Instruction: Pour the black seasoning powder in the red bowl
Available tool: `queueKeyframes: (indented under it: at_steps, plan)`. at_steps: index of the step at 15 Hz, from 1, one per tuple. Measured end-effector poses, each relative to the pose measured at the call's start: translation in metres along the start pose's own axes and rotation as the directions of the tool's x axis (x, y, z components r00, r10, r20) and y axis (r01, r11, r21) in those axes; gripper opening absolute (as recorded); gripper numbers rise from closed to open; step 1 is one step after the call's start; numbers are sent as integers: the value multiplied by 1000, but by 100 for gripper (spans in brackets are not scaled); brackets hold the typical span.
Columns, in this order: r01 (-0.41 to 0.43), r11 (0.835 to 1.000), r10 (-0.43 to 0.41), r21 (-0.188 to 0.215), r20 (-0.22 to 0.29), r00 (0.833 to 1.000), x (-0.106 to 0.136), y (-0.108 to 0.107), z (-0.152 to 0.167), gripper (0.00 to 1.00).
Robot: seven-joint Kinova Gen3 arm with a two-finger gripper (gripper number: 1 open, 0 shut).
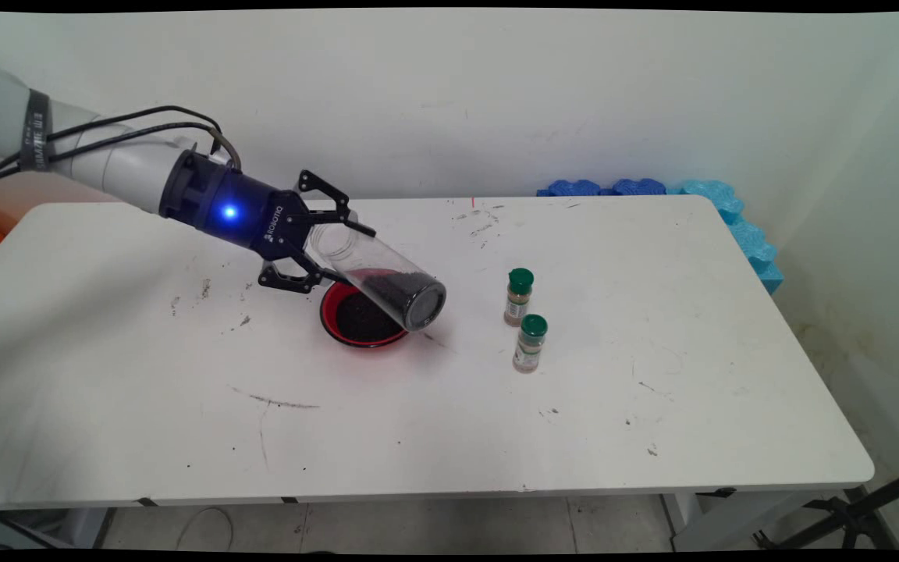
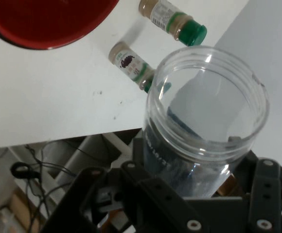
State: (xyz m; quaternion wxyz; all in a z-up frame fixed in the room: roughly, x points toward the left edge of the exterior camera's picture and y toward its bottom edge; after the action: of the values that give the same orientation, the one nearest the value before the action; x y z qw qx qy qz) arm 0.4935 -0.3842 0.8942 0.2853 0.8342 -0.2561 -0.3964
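**Holding a tilted jar over the red bowl**

Gripping a clear plastic jar (image 1: 379, 277) near its open end, the black gripper (image 1: 310, 242) holds it slanted above the table in the main view, closed base lower and toward the camera, with dark grains pooled inside along the low side. The jar hangs over a red bowl (image 1: 340, 316) that also holds dark grains. Just right of the bowl stand two spice bottles with green caps, one farther (image 1: 518, 297) and one nearer (image 1: 530, 343), close together. Blue foam pieces (image 1: 730, 211) lie along the table's far right edge.

In the hand view, the jar's open mouth (image 2: 206, 102) faces the camera, the fingers (image 2: 136, 182) clamped around its wall; the bowl's rim (image 2: 53, 29) and both bottles (image 2: 172, 22) (image 2: 131, 63) show beyond.

Risk, as a judgement: the smooth wall could slip in the fingers, and grains could scatter past the bowl's rim onto the table or knock a bottle.

Count: one jar, one bowl, two bottles.
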Motion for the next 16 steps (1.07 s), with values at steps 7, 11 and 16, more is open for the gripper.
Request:
queueKeyframes:
  at_steps: [7,11,16]
  plan:
    - [149,988,-149,-32,11,989,-2,-4,1,0]
    - [216,975,-215,-48,23,976,-3,-5,2,0]
    - [269,961,-267,-58,36,963,-4,-6,5,0]
